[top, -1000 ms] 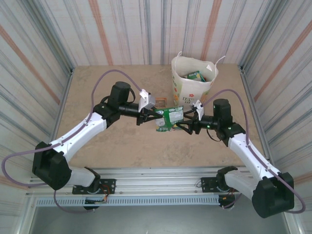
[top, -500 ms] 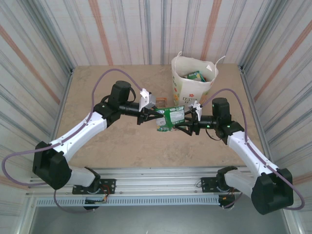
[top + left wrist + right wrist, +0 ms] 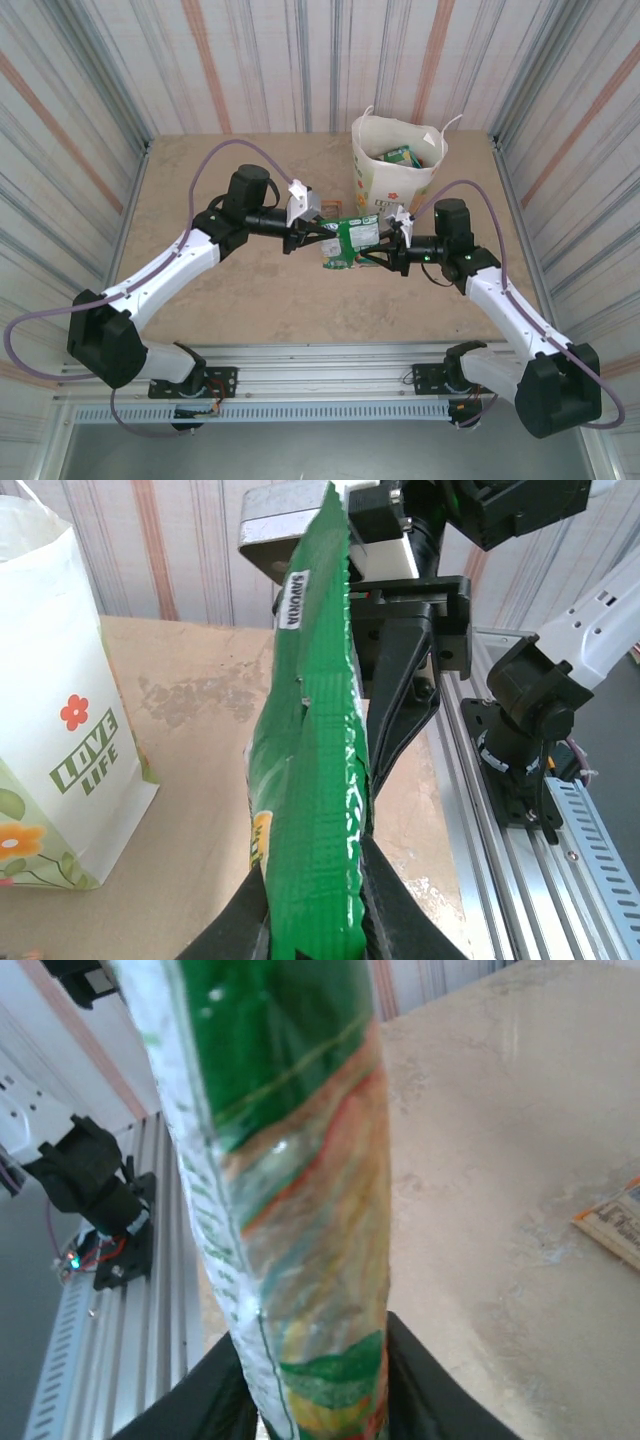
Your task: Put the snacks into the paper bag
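Green and glossy, the green packet (image 3: 352, 243) hangs in the air between the two arms, above the tabletop (image 3: 250, 290) and just in front of the paper bag (image 3: 395, 185). The left gripper (image 3: 325, 240) is clamped on one short edge. In the left wrist view its jaws pinch the packet (image 3: 310, 780) tight at the bottom of the frame, so the packet stands edge-on.

The right gripper (image 3: 378, 250) meets the opposite edge. In its own wrist view the packet (image 3: 300, 1210) runs down between the dark fingers, which appear pressed against both faces, though the contact itself is partly hidden. This looks like a hand-over: the bag stands on the right arm's side, so that arm is better placed to lift the snack over the rim.

A second packet (image 3: 400, 155) already lies inside the open bag. A flat orange packet (image 3: 328, 208) waits on the tabletop, near the bag's foot.
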### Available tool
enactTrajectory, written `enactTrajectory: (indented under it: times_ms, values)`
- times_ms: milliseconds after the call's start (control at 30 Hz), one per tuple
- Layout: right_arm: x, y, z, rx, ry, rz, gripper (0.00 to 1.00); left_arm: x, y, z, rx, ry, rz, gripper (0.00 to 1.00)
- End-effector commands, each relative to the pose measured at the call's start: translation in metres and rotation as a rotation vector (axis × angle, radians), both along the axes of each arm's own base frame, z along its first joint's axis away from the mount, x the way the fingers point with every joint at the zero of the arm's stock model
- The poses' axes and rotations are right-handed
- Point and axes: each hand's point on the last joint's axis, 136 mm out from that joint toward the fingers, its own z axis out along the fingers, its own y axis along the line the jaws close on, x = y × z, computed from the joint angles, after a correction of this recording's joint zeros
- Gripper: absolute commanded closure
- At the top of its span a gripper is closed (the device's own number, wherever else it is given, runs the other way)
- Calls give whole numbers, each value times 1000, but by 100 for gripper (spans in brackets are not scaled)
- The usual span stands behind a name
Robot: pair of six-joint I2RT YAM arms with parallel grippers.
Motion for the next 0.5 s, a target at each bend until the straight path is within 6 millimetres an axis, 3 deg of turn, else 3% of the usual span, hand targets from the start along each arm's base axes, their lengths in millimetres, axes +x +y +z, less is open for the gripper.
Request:
enactTrajectory:
  times_ms: [0,100,233,333,467]
  values:
    - [-2,-1,13,10,-56,2,77,9,-6,21,-44,-39,32,100]
    - [0,-5,15,2,-71,-23,85,17,-6,22,-47,-33,73,94]
    - [3,-13,23,-5,-107,-75,96,30,-6,22,-34,-21,132,78]
    - [8,-22,32,-2,-125,-136,100,41,-6,26,-29,-18,181,61]
    - [16,-38,49,8,-117,-233,100,59,-3,33,-34,-41,273,48]
